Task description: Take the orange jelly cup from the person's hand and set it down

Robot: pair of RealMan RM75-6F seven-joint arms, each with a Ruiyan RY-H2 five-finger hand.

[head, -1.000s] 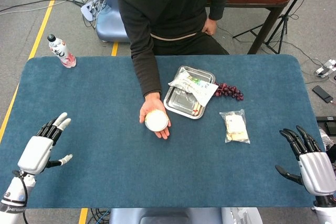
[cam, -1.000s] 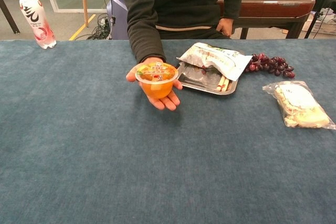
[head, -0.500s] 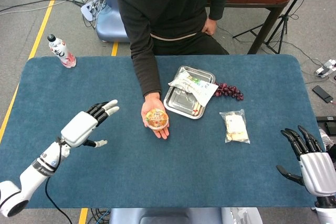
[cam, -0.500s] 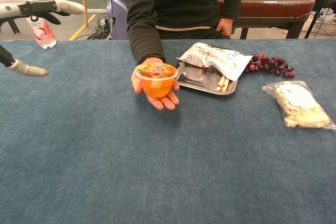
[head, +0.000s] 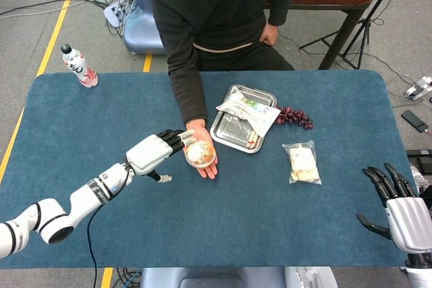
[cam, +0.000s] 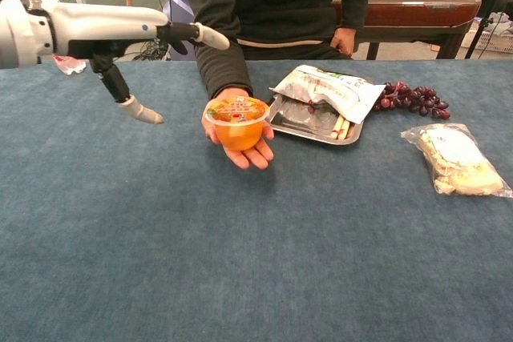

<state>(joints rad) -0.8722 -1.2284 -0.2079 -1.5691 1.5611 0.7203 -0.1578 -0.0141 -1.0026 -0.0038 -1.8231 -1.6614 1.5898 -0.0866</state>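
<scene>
The orange jelly cup (head: 200, 154) (cam: 237, 122) rests on the person's upturned palm (head: 202, 162) above the blue table (head: 223, 234). My left hand (head: 156, 152) (cam: 104, 34) is open, fingers stretched toward the cup from its left side, fingertips just reaching its rim level in the head view, thumb hanging lower. In the chest view the fingers point over the person's forearm, apart from the cup. My right hand (head: 398, 204) is open near the table's right front corner, far from the cup.
A metal tray (head: 236, 134) with a snack packet (head: 248, 111) lies right of the palm. Dark grapes (head: 295, 117) and a bagged snack (head: 302, 162) sit further right. A pink drink bottle (head: 79, 66) stands at the back left.
My left hand has swept right across the table and now reaches beside the cup. The person's hand and my right hand have barely moved.
</scene>
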